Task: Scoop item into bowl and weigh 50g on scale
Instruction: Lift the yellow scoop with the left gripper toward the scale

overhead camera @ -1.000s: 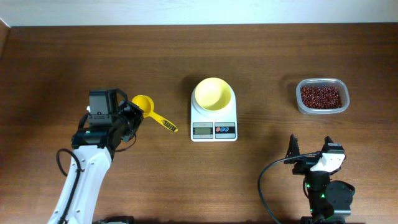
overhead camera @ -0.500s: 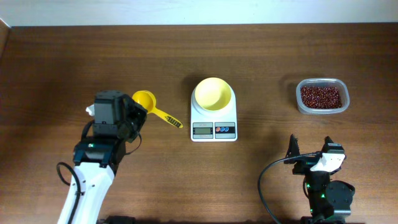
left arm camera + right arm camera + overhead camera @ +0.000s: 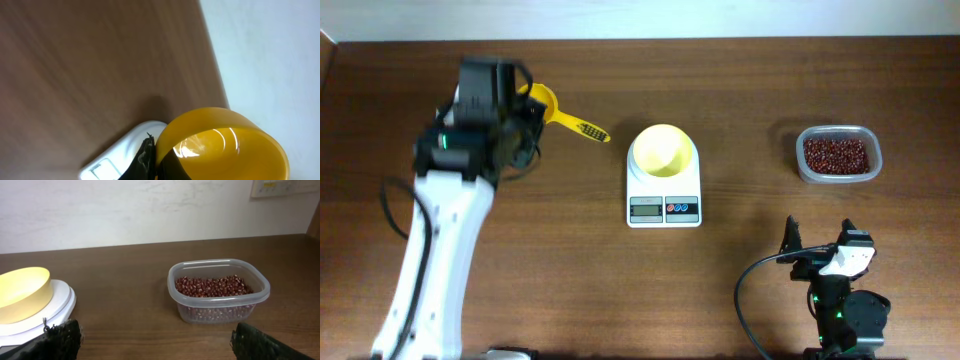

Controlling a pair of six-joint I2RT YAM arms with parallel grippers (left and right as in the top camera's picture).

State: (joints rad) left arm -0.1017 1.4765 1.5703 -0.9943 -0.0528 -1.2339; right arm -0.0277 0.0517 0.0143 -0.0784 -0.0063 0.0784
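Note:
The pale yellow bowl (image 3: 663, 150) sits on the white scale (image 3: 664, 208) at mid table; both also show in the right wrist view, the bowl (image 3: 20, 292) on the scale (image 3: 55, 307). The red-brown beans (image 3: 836, 154) fill a clear tub (image 3: 802, 165) at the right, also seen in the right wrist view (image 3: 214, 286). My left gripper (image 3: 523, 112) is shut on a yellow scoop (image 3: 548, 104), held up at the far left, its handle pointing toward the bowl. In the left wrist view the scoop's cup (image 3: 225, 145) looks empty beside my finger (image 3: 156, 159). My right gripper (image 3: 820, 245) is open and empty near the front right (image 3: 160, 342).
The table's far edge meets a white wall (image 3: 640, 18). The tub (image 3: 218, 292) stands about a hand's width ahead of my right gripper. Brown tabletop lies between scale and tub (image 3: 750, 170).
My left arm has risen and swung toward the far edge, carrying the yellow scoop up and away from its spot left of the scale. The right arm has not moved.

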